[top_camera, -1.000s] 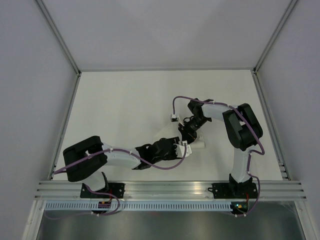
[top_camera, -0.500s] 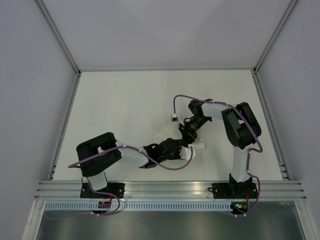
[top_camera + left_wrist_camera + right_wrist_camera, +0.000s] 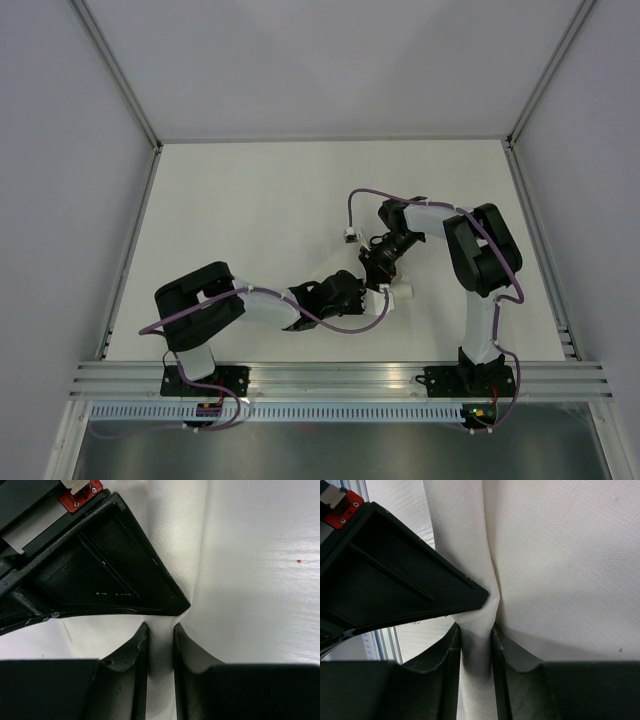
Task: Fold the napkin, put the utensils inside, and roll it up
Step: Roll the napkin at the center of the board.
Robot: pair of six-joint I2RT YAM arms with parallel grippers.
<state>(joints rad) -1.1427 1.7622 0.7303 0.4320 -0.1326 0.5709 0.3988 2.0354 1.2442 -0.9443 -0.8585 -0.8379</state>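
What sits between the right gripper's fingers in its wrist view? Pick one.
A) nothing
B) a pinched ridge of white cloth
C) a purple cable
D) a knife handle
B: in the right wrist view, the right gripper has both fingers pressed against a raised ridge of the napkin.

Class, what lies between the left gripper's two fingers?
A fold of the white napkin, pinched by the left gripper; the left wrist view shows it.
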